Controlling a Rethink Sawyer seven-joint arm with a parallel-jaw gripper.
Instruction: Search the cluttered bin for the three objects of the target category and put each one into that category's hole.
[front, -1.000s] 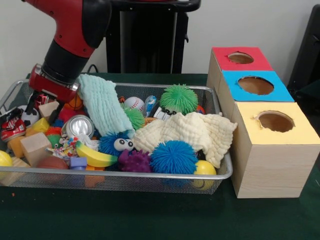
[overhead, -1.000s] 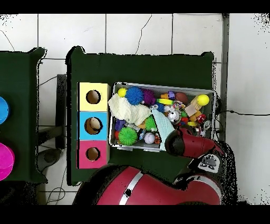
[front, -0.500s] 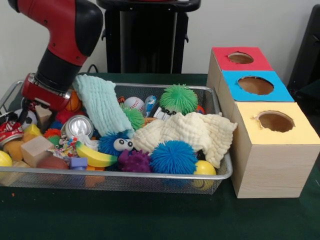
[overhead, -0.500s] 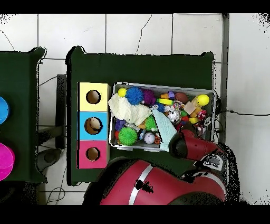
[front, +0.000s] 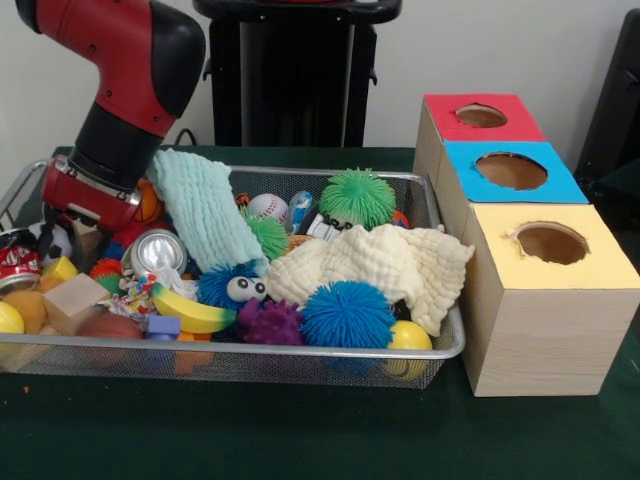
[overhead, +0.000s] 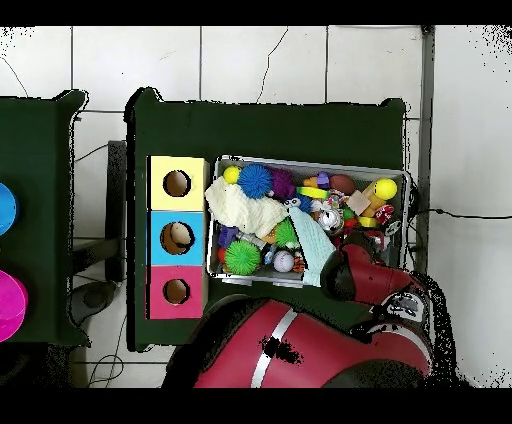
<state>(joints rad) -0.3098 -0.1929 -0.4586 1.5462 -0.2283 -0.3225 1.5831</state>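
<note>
Cluttered wire-mesh bin (front: 440, 345) sits on the dark green table (front: 300, 430), and I have the red and black arm (front: 130, 90) reaching down into its left end in the front view. My gripper (front: 75, 232) is buried among the toys there, just beside a small wooden block (front: 88, 243) and a red soda can (front: 18, 268); I cannot tell whether its fingers are apart or together, because the wrist and the clutter hide them. Close to it lie a shiny silver can (front: 158, 252), a pale wooden cube (front: 72, 300), a yellow banana toy (front: 190, 313) and a light teal cloth (front: 205, 205) draped upward over the pile. Further along I see a cream muslin cloth (front: 385, 262), a blue spiky ball (front: 347, 314), a green spiky ball (front: 358, 197), a purple spiky ball (front: 270, 324) and a small baseball (front: 267, 207). Just beside the bin's other end stands the wooden sorting box (front: 530, 330), its three round holes set in a red panel (front: 480, 116), a blue panel (front: 511, 170) and a yellow panel (front: 552, 243). From overhead, the arm covers the bin's lower right corner (overhead: 385, 265).
</note>
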